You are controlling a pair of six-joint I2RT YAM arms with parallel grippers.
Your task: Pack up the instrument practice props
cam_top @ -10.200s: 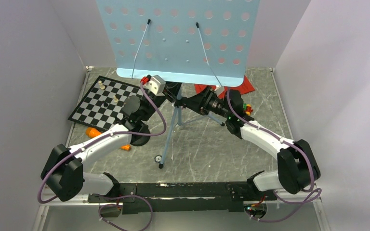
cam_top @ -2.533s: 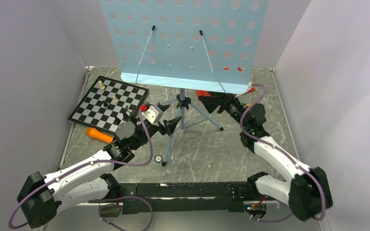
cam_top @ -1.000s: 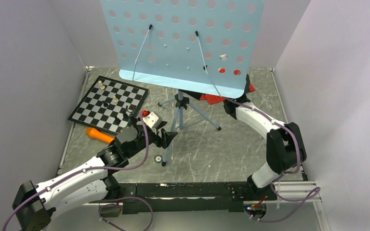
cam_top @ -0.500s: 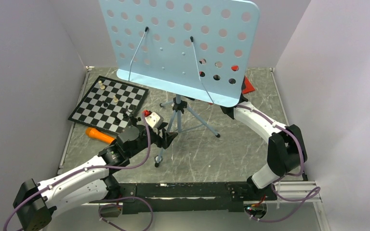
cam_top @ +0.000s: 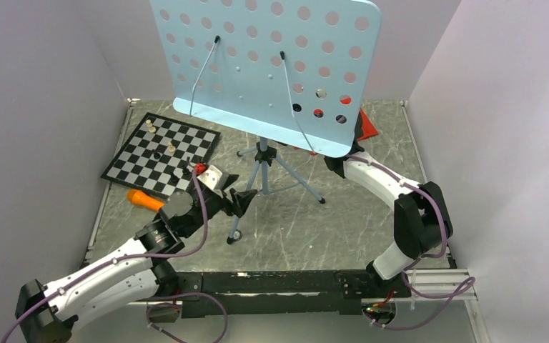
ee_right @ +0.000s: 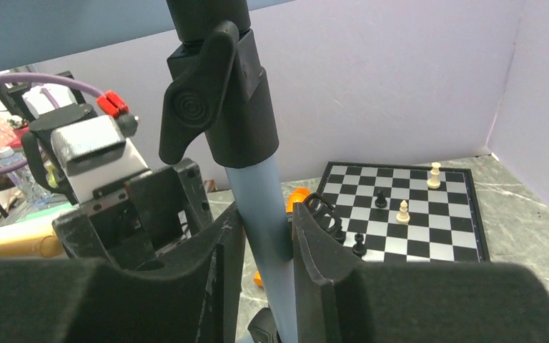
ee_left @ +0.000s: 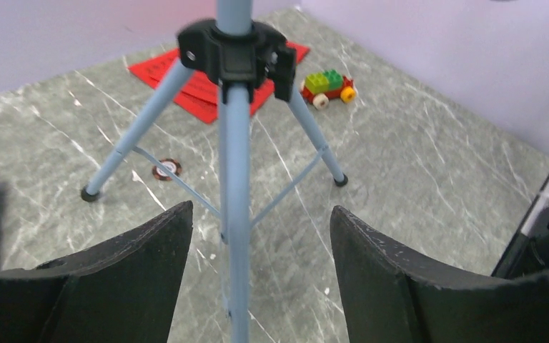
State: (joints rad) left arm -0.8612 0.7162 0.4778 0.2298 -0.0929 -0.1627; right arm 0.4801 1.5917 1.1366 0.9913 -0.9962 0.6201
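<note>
Black padded fingers of the right gripper (ee_right: pixel 266 236) are clenched on the light-blue pole (ee_right: pixel 256 196) of the music stand (cam_top: pixel 271 64), just beneath its black clamp collar (ee_right: pixel 218 93). The left gripper (ee_left: pixel 261 239) is released, jaws spread wide to either side of the stand's near tripod leg (ee_left: pixel 234 214) without touching it. Above both arms, the perforated desk (cam_top: pixel 257 43) rises at the back of the grey marbled table (cam_top: pixel 314 229), its lower edge slanting down to the right. Red music sheets (ee_left: pixel 200 82) lie flat beyond the tripod, with a brick toy car (ee_left: pixel 329 84) just beside them. At the left, the orange microphone (cam_top: pixel 145 200) lies at the chessboard's (cam_top: pixel 161 153) near edge.
</note>
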